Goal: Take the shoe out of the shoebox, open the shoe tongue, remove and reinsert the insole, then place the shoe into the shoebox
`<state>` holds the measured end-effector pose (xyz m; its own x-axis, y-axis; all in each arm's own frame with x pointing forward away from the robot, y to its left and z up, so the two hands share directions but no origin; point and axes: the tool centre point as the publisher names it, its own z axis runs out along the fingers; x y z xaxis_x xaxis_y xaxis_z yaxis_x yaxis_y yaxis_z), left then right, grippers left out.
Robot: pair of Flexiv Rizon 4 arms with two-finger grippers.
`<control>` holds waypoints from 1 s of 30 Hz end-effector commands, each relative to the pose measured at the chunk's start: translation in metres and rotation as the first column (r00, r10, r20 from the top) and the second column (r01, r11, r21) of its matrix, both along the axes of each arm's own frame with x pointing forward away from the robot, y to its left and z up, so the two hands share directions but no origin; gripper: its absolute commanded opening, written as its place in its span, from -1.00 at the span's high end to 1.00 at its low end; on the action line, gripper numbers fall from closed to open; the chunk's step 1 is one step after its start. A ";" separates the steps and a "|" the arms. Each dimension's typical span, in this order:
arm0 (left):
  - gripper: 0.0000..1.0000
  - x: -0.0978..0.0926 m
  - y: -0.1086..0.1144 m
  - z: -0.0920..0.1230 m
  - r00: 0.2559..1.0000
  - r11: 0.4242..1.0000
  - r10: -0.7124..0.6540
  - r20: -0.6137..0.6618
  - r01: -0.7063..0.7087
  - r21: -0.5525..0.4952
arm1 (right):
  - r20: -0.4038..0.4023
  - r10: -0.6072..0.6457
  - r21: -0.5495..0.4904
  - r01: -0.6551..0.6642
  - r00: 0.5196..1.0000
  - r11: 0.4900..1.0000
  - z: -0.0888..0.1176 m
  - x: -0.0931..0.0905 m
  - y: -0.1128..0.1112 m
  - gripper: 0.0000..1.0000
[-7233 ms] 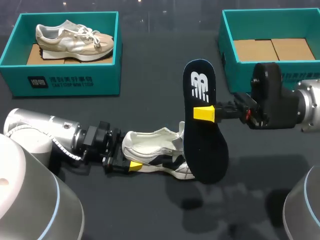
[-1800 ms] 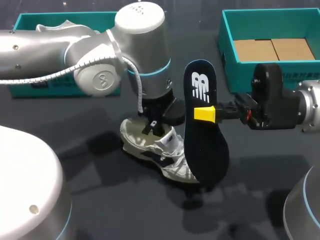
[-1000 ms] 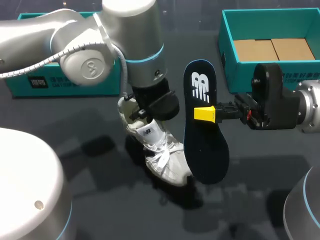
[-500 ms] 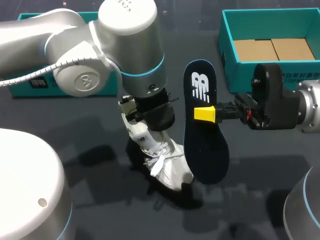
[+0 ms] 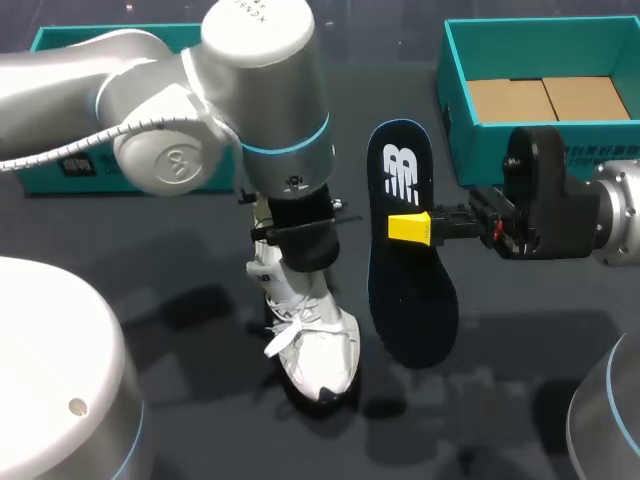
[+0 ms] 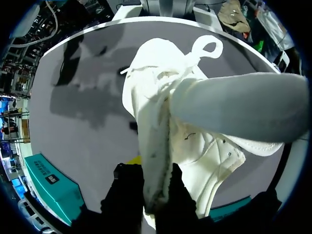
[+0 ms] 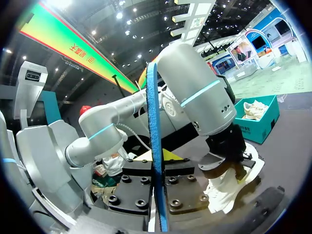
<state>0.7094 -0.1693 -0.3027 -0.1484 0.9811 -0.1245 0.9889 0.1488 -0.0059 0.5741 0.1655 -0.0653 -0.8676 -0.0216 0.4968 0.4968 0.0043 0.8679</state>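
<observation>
- Shoe [image 5: 312, 345], white with loose laces, hangs toe-down over the middle of the dark tabletop [image 5: 150, 280]. I cannot tell whether the toe touches the surface.
- Left arm [image 5: 190, 120] comes in from the left edge and bends down over the tabletop's middle. The left jaws are closed on the shoe's heel end. In the left wrist view the shoe [image 6: 161, 97] has its wall pinched between the two black fingers [image 6: 124, 192].
- Right arm [image 5: 570, 215] reaches in level from the right edge. The right jaws are clamped on the insole [image 5: 405, 290] at its middle.
- Right shoebox [image 5: 470, 150], teal, stands at the far right corner with brown cardboard showing in its bottom.
- Left shoebox [image 5: 50, 170], also teal, stands at the far left corner, mostly hidden behind the left arm.
- Insole: dark blue with a white mark near its far end, held in the air just beside the shoe on the side toward the right edge. Its length runs from far to near. In the right wrist view the insole [image 7: 155, 146] shows edge-on.
</observation>
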 end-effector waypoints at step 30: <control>1.00 -0.010 -0.037 -0.056 0.984 0.988 -0.129 -0.123 0.139 0.073 | 0.000 -0.003 -0.001 0.003 1.000 1.000 -0.001 -0.001 0.001 1.00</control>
<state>0.6968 -0.1983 -0.3519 -0.0296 0.9987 -0.0416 0.9939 0.0250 -0.1070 0.5741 0.1655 -0.0653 -0.8676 -0.0216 0.4968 0.4968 0.0043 0.8679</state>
